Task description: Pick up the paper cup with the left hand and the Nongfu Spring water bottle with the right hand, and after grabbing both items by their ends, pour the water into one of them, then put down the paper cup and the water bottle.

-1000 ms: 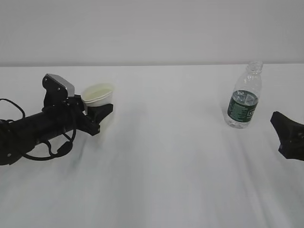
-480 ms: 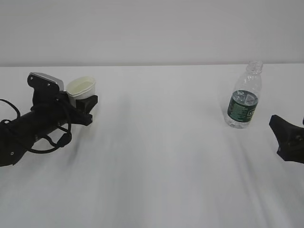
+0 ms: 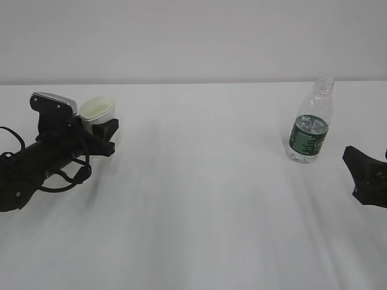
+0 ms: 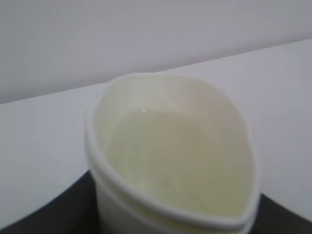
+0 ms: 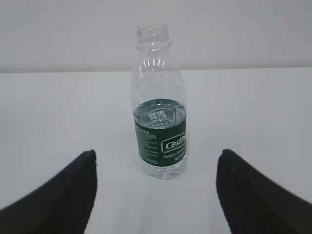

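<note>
My left gripper is shut on the paper cup, which stands upright at the far left. In the left wrist view the paper cup fills the frame, its rim pressed into an oval between the black fingers. Its cream inside is blurred, so I cannot tell what it holds. The water bottle stands upright and capless at the right. My right gripper is open just in front of it. In the right wrist view the bottle stands beyond the wide-spread fingers, untouched, with water up to the label.
A white cloth covers the table, and a pale wall runs behind its far edge. The left arm's black cable loops beside the arm on the cloth.
My left gripper has carried the paper cup to the left and slightly away. The right gripper and the bottle have barely moved.
</note>
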`<state>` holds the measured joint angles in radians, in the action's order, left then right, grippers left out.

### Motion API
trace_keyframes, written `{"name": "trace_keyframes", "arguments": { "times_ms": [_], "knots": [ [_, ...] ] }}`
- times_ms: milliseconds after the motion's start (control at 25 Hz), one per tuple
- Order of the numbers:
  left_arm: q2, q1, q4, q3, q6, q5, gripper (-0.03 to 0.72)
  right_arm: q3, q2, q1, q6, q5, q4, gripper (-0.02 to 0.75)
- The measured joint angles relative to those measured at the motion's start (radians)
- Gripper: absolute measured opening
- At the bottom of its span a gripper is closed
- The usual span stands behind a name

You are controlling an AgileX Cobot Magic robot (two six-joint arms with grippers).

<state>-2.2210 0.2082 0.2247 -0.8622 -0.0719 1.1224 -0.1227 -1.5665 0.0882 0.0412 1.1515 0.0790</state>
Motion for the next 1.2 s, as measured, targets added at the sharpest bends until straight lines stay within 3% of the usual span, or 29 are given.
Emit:
{"name": "trace_keyframes", "arguments": {
  "times_ms": [1200],
  "knots": [
    [-0.098, 0.0, -0.018, -0.067, 0.002, 0.021, 0.396, 0.0, 0.0, 0.0, 0.003, 0.0, 0.0, 0.572]
  ]
}}
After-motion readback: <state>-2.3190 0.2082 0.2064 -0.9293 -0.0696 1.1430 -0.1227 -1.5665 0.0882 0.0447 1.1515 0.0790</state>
